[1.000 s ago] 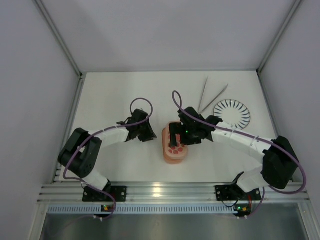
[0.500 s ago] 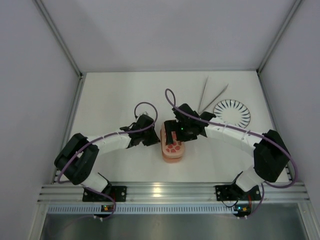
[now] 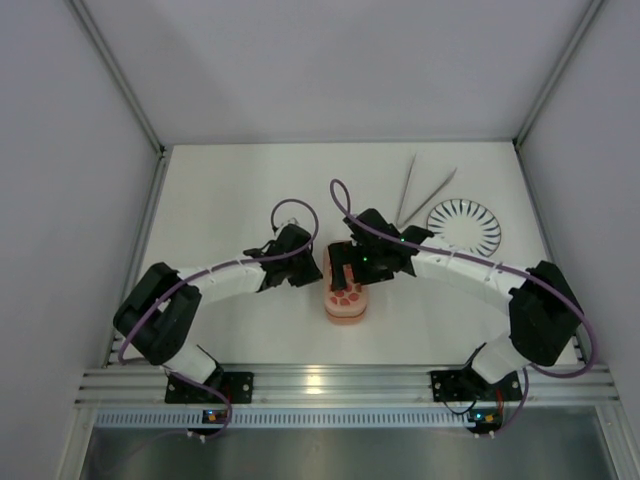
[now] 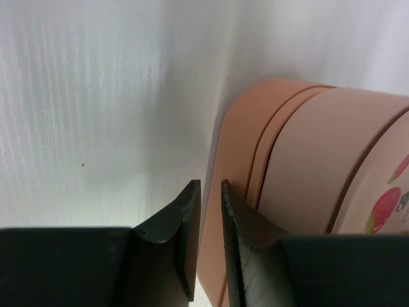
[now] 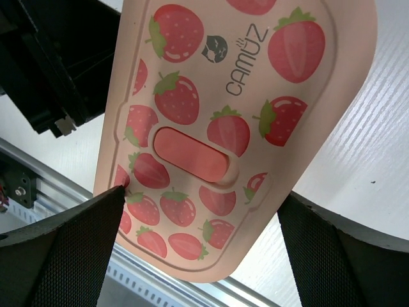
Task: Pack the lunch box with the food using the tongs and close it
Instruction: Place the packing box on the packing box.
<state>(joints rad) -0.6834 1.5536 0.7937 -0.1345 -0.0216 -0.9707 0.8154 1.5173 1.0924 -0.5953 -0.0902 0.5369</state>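
Salmon-pink plastic is sitting mid-table in the overhead view: the lunch box (image 3: 346,316), its strawberry lid (image 3: 347,296) on top, is lying between the two arms. The left gripper (image 3: 302,270) is crowding its left side and the right gripper (image 3: 349,268) is hanging over its far end. The tongs (image 3: 425,187) are lying well apart, just beside the striped plate (image 3: 464,226); no food is showing. The white table (image 3: 230,190) is looking smooth and slippery. Pale walls (image 3: 340,60) are closing it in on three sides, and a metal rail (image 3: 320,380) is running along the near edge.

From the left wrist, the fingers (image 4: 185,236) are standing almost together with a slim gap, right against the box's side wall. Whether they are pinching it I cannot tell. A sideways shove could be skating the light box across the table.

From the right wrist, the jaws are spreading wide to either side of the lid and clamping nothing. If they are descending unevenly, one pad (image 5: 70,256) is likely catching the rim and tilting the lid off its seat.
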